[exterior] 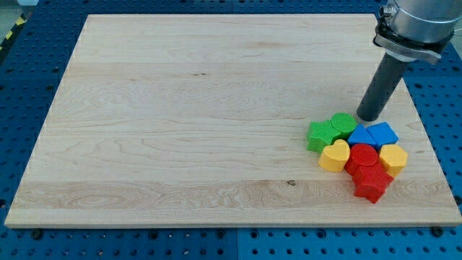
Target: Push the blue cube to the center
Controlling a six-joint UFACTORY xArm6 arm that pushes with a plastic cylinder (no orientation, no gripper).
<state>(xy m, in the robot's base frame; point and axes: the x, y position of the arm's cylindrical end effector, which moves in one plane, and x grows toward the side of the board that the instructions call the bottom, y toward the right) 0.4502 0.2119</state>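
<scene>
With no pincer to open or clench, my tip (369, 117) near the wooden board's (180, 108) right edge should circle behind the blue cube (361, 135), nudging gently leftward.

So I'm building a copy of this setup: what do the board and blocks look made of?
Board: pale unfinished-looking wood, visible grain and knots. Blocks, like the blue cube and yellow heart: solid-coloured, smooth, matte; probably painted wood or plastic, can't tell which.

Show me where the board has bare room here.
Everything from the board's left edge to the green blocks is bare, centre included. Crowded: the view's lower right, where green, blue, yellow and red blocks bunch below my tip.
</scene>
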